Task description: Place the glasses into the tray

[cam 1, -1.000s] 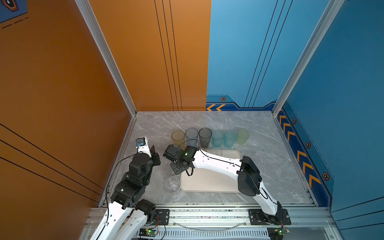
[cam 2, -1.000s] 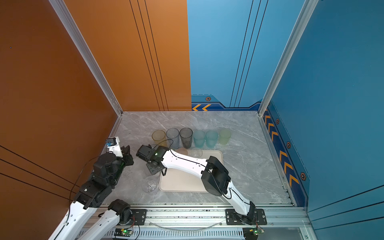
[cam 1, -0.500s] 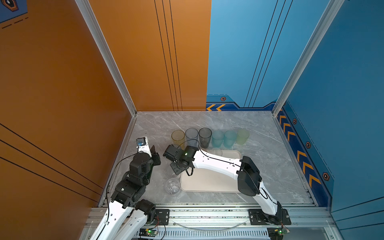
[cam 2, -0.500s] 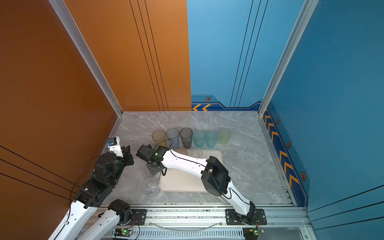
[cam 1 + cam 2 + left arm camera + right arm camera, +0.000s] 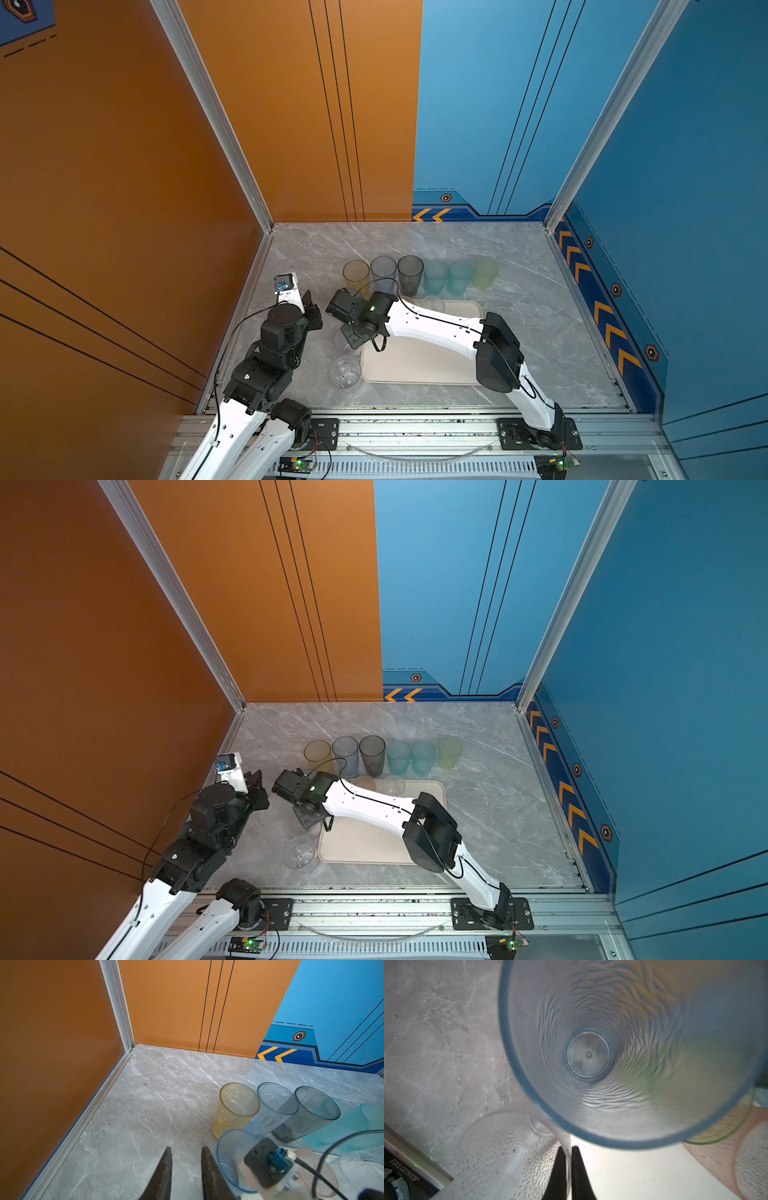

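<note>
**Booth shot: right gripper (image 5: 568,1148) nipped on clear dimpled tumbler (image 5: 500,1157), left gripper (image 5: 186,1149) apart**

Our clock is centred on the tray, with 12 toward the back wall. The booth has orange panels (image 5: 124,166) from 8 round to 12 and blue panels (image 5: 685,208) from 12 to 4. Orange chevrons (image 5: 430,215) run on a dark band at the foot of the blue walls. The floor is grey veined marble (image 5: 519,266), with an aluminium rail (image 5: 415,428) at 6.

The tray (image 5: 411,368) is cream with a low rim and lies flat on the marble. The right arm (image 5: 436,328) crosses over it from 4 to 10. The left arm (image 5: 270,353) stands at 9.

We count six tall glasses in a row on the marble at 12, just beyond the rim and off the tray:
- yellow tumbler (image 5: 356,274)
- pale blue tumbler (image 5: 383,271)
- smoky grey tumbler (image 5: 410,274)
- teal tumbler (image 5: 435,277)
- second teal tumbler (image 5: 460,277)
- green tumbler (image 5: 485,273)

A pink tumbler (image 5: 365,783) and a short clear tumbler (image 5: 392,785) sit on the tray by its 12 rim. A clear tumbler (image 5: 345,372) stands on the marble at 8, just beside the rim.

A blue ribbed tumbler (image 5: 591,1053) stands upright close under the right wrist. The right gripper's fingers are nearly together, pinching the clear dimpled tumbler's wall. We cannot tell whether that is the tumbler at 8. The left gripper's jaws stand apart at 10 with nothing between them, only bare marble beyond.
</note>
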